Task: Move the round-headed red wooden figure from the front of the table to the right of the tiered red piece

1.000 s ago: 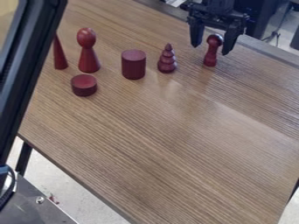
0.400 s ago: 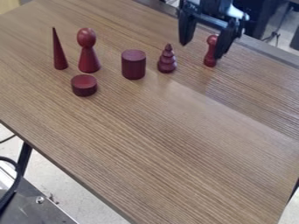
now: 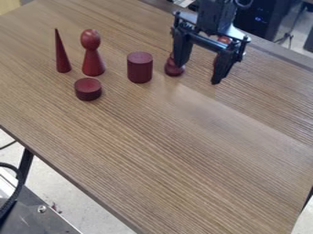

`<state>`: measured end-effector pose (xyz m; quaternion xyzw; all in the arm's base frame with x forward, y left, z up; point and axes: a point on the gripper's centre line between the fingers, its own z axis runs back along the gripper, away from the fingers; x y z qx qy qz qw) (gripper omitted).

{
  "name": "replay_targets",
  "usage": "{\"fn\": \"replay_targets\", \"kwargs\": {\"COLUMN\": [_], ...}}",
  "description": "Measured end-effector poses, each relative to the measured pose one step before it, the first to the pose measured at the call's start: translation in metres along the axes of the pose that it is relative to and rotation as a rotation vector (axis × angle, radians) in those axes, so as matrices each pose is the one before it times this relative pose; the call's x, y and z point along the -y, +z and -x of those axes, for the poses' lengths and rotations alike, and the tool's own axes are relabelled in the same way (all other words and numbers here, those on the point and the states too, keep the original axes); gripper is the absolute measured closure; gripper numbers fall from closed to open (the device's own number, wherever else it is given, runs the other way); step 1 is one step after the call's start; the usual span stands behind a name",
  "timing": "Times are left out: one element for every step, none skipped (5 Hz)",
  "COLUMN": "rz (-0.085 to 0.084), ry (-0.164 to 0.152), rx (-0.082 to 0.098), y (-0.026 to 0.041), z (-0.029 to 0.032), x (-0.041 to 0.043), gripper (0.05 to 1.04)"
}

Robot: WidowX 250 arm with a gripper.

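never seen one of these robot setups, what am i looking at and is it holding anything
The black machine at the upper right is a robot arm, ending in a two-finger gripper. A fixed camera looks down at a slant on a wood-grain table.

Standing on it are dark red pieces: a slim cone, an egg-headed peg figure, a tall cylinder and a short cylinder. A round-bottomed piece and a round-headed piece are partly hidden behind the gripper.

Its fingers are spread, and it appears to hold nothing.
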<state>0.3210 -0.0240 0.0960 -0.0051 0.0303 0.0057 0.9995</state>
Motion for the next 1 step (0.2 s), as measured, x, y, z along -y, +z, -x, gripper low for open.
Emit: {"fn": "replay_targets", "kwargs": {"rz": [0.0238], "ry": [0.0008], "rx": [-0.0303], "y": [-0.00627], "z": [0.00129], "x": [-0.00067], "gripper": [0.083]}}
